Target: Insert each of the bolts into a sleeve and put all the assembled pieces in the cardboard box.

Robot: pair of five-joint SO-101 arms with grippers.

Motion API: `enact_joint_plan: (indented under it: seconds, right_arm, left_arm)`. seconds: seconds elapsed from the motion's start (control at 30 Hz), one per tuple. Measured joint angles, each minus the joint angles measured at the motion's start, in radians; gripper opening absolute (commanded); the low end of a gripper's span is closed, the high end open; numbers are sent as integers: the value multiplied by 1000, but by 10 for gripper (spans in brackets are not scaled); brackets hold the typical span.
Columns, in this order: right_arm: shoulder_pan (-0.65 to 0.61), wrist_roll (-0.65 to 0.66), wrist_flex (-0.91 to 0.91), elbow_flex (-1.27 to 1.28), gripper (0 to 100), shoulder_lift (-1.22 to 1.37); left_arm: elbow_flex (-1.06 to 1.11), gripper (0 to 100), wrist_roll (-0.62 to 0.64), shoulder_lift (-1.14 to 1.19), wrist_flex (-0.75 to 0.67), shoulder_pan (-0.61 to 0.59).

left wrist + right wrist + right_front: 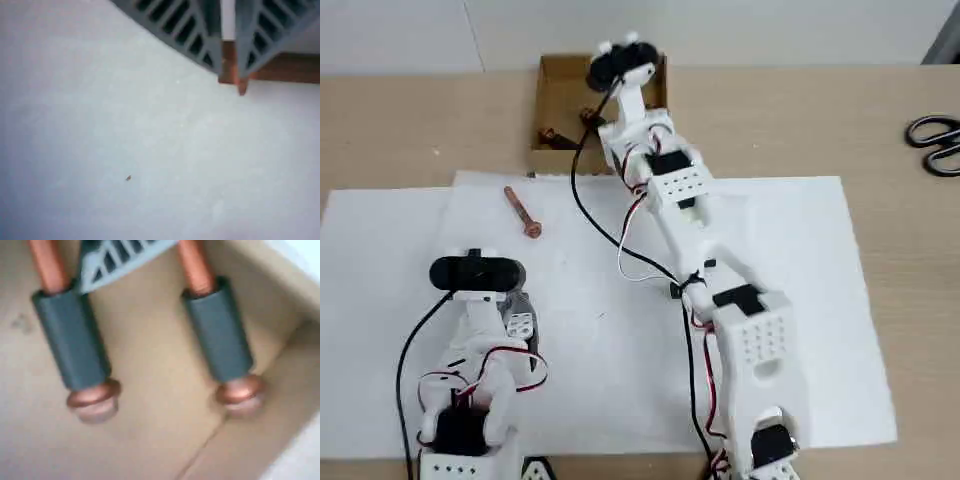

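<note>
A cardboard box [552,75] stands at the table's far edge. My right gripper [610,108] hangs over it. Seen from the right wrist, two assembled pieces lie side by side inside the box: one copper bolt in a dark sleeve [70,340] and a second one [218,332] near the box wall. A grey ribbed part of the gripper [115,260] sits beside the first piece's shank. One bare copper bolt [522,212] lies on the white paper. My left gripper [515,303] [231,77] sits low over the paper, a short way short of that bolt, shut and holding another copper bolt.
A large white paper sheet [800,260] covers the middle of the wooden table. Scissors [935,145] lie at the far right edge. A black cable [582,200] trails from the right arm across the paper.
</note>
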Motion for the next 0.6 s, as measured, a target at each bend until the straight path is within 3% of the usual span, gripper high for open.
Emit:
enact_joint_plan:
  seconds: [0.6]
  right_arm:
    - [-2,0,896,-2,198,-459]
  left_arm:
    - [0,6,0,0,0,0]
